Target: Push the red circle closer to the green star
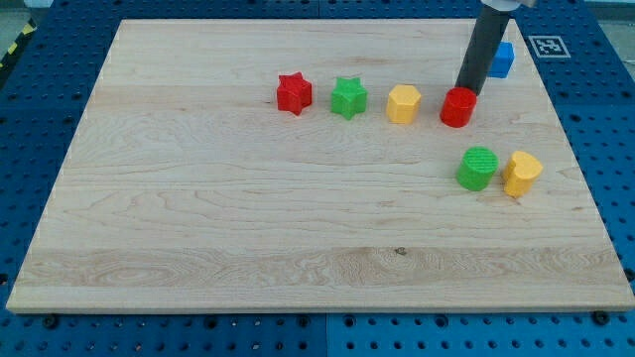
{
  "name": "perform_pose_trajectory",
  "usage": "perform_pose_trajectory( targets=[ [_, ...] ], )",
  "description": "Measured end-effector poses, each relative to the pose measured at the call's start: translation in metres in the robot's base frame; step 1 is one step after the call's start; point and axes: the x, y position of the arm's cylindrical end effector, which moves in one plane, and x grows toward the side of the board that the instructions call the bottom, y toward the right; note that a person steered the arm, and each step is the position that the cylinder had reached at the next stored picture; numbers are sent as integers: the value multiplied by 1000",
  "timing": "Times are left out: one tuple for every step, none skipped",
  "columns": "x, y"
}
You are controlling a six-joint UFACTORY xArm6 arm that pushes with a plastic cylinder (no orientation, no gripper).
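Note:
The red circle (456,108) sits on the wooden board toward the view's upper right. The green star (348,97) lies to its left, with a yellow hexagon block (403,103) between them. My tip (466,90) is at the red circle's upper right edge, touching or nearly touching it. The dark rod rises from there to the view's top.
A red star (294,93) lies left of the green star. A green circle (478,168) and a yellow block (521,174) sit below the red circle. A blue block (503,59) is partly hidden behind the rod. The board's right edge (580,178) is near.

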Motion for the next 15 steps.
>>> perform_pose_trajectory(
  targets=[
    [0,1],
    [0,13],
    [-1,25],
    [1,26],
    [3,11],
    [13,-7],
    [45,-12],
    [54,-12],
    [64,1],
    [77,-1],
    [78,-23],
    [78,-49],
    [84,-65],
    [106,-50],
    [114,-49]
  ],
)
